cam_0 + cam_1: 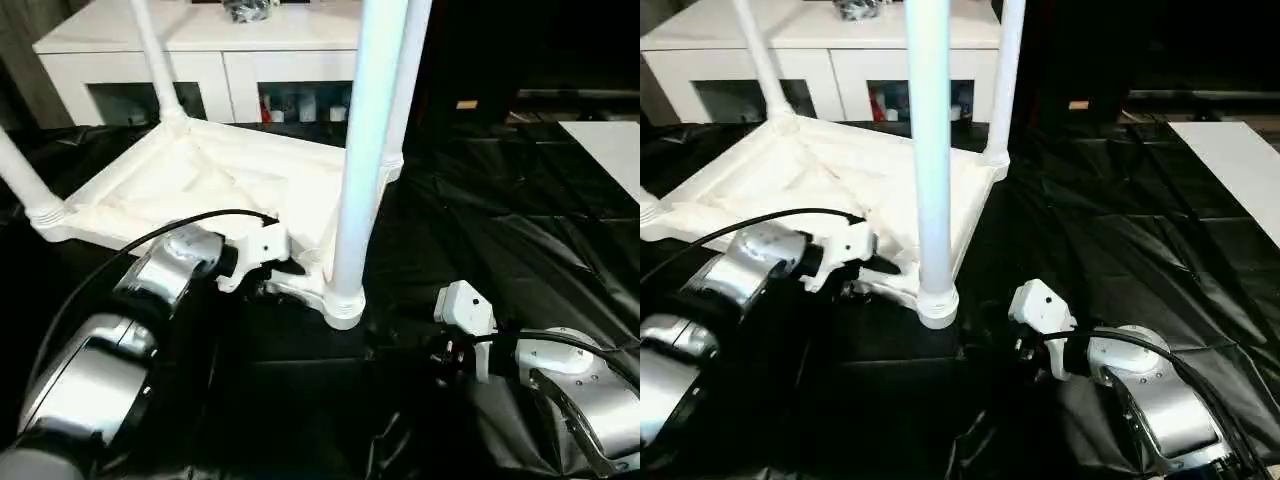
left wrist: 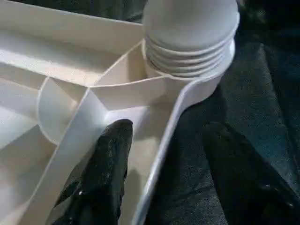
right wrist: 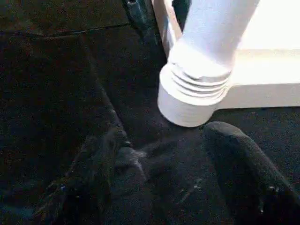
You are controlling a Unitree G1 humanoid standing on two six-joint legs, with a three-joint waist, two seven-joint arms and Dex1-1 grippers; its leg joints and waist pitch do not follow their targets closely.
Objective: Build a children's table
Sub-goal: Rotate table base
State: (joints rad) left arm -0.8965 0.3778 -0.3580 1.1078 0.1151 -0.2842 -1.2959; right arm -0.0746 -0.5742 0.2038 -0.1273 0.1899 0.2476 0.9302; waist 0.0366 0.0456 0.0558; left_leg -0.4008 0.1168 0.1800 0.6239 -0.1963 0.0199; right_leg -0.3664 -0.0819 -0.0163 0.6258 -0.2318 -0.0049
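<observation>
Looks like the closing step: four legs already seated in the tabletop (image 1: 190, 175), with only the turning-over left.

Left gripper (image 2: 168, 131): medium-wide, straddling the near rim of the tabletop. One finger (image 2: 110, 173) inside the ribbed tray, the other outside over the black sheet (image 1: 500, 200). Not pinching yet by the look of it, with a gap on either side of the rim. Just ahead of the fingertips, the near corner socket (image 2: 197, 61) with its leg screwed in.

Right gripper (image 3: 166, 133): partly open, holding nothing, low over the sheet. Directly ahead of it and close, that same socket and the foot of the near leg (image 1: 365, 150), not touched.

Tabletop: upside down and flat on the sheet, ribbed underside up, long axis running away from the left gripper toward the far left. Legs: long axes upright, thick ends down in the sockets, thin ends pointing up. Two beyond the left gripper on the far side (image 1: 155, 50) (image 1: 410, 60), one well off to its left (image 1: 20, 170).

Next, probably: close on the rim for a firm pinch, bring the right gripper onto the near leg or the rim beside it, then tip the whole thing over onto its legs. Calls for both grips to be secure first; likely to swing awkwardly with the tall legs.
</observation>
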